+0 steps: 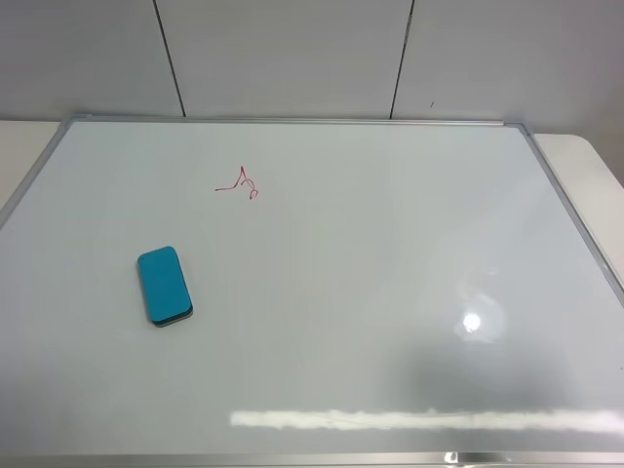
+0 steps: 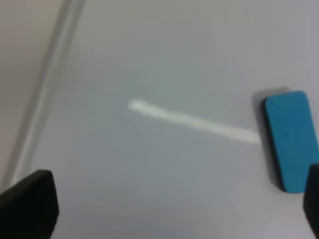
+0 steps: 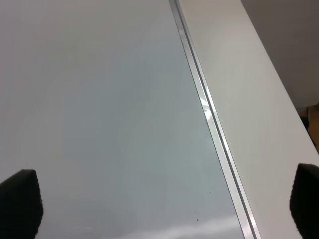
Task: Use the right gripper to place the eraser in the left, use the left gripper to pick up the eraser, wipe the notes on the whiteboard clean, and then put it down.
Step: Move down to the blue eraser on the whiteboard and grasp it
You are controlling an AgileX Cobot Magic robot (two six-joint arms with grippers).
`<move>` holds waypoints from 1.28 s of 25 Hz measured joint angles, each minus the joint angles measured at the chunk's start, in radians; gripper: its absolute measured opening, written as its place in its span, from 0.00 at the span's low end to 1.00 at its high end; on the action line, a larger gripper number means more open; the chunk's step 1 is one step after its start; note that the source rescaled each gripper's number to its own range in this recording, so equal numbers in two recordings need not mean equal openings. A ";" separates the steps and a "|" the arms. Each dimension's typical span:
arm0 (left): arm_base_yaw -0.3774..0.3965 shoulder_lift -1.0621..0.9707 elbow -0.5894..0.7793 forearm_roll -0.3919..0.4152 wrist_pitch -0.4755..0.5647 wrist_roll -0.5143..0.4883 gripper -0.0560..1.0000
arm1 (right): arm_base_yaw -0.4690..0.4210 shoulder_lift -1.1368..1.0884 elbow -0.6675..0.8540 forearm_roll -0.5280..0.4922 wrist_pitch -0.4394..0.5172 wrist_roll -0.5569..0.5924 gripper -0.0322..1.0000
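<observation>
One whiteboard (image 1: 390,292) carries one eraser (image 1: 164,285) and one red note (image 1: 240,183); the note appears only overhead. Left gripper (image 2: 172,209): released, empty, eraser close beside it. Right gripper (image 3: 163,204): released, empty, over the whiteboard edge.

You see only the fingertip corners of the left claw (image 2: 169,206) and right claw (image 3: 163,201); the eraser (image 2: 290,139) looks blurred.

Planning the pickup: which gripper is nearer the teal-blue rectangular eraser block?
Left. The left gripper hangs open beside the teal-blue eraser; the right gripper hangs over the whiteboard's silver frame, eraser outside its view.
</observation>
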 joint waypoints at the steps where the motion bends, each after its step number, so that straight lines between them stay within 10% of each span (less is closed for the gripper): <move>1: 0.000 0.033 -0.001 -0.018 -0.006 -0.002 1.00 | 0.000 0.000 0.000 0.000 0.000 0.000 1.00; 10: -0.006 0.285 -0.003 -0.114 -0.017 -0.004 1.00 | 0.000 0.000 0.000 0.000 0.000 0.000 1.00; 32: -0.349 0.819 -0.162 -0.130 -0.204 -0.120 1.00 | 0.000 0.000 0.000 0.000 0.000 0.000 1.00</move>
